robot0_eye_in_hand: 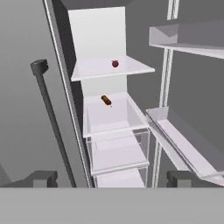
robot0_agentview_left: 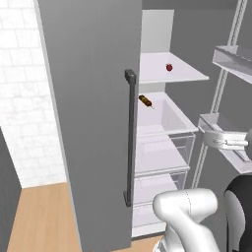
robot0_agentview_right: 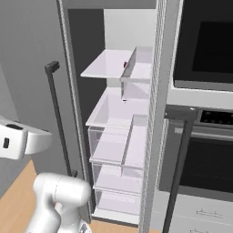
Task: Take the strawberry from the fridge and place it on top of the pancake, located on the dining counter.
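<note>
You are looking into the open fridge (robot0_agentview_left: 88,98), and the strawberry (robot0_eye_in_hand: 115,64) sits alone on the upper white shelf (robot0_eye_in_hand: 94,70), toward the right half of it and about midway between its back edge and its front edge, with bare shelf all around. One shelf down, near the back edge, lies the sausage-like item (robot0_eye_in_hand: 106,100); do not mistake it for your target. Your gripper (robot0_eye_in_hand: 113,178) is released, jaws spread wide and holding nothing, well apart from the berry and pointing into the compartment from above the upper shelf's level. Judge the strawberry as very light, small against the spread of the fingers, and soft enough to bruise, so you will want a gentle close rather than a hard clamp. Its rounded shape suggests it could roll or squirt sideways if one finger reaches it first, and the smooth shelf offers little to hold it in place. Take it across its widest part, with the fingertips low on either side near the shelf surface, centred so both pads meet it together. The tall dark handle (robot0_agentview_left: 131,138) on the closed door and the door bin (robot0_eye_in_hand: 183,148) on the open door flank the way in, so come up the middle and approach over the shelf's front edge.
</note>
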